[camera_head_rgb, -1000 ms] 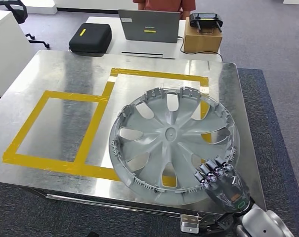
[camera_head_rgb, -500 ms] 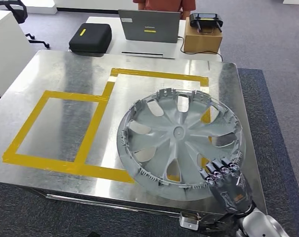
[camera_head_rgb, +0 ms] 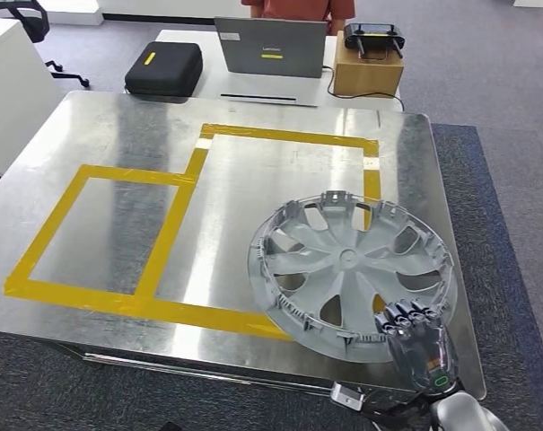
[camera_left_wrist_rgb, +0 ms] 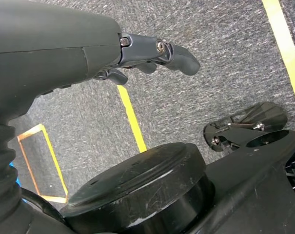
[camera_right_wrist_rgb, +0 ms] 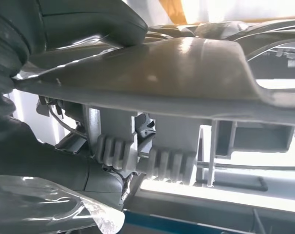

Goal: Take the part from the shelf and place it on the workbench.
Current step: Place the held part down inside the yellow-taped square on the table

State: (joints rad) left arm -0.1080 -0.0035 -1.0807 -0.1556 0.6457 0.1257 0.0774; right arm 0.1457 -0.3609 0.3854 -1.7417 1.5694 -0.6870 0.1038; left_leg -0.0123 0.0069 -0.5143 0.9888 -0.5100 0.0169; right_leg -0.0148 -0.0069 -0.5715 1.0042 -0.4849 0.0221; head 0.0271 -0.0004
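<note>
While one right robot hand [camera_head_rgb: 417, 346] grips one hubcap [camera_head_rgb: 349, 274], one left robot hand [camera_left_wrist_rgb: 153, 53] hangs empty.

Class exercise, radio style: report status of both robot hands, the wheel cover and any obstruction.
Right robot hand grips wheel cover at its near rim. Left robot hand holds nothing, fingers apart, over the floor. Cover tilted above workbench, overlapping yellow tape. No obstruction.

an office-like robot test area. a steel-topped workbench [camera_head_rgb: 119, 233] marked with yellow tape squares [camera_head_rgb: 163, 242] stands on grey carpet [camera_head_rgb: 505, 224]. beyond the right hand [camera_head_rgb: 417, 346], far across the bench, a white desk [camera_head_rgb: 207, 81] carries a laptop [camera_head_rgb: 272, 49], black case [camera_head_rgb: 163, 69] and cardboard box [camera_head_rgb: 366, 72]; an office chair [camera_head_rgb: 31, 22] stands far to its left.
</note>
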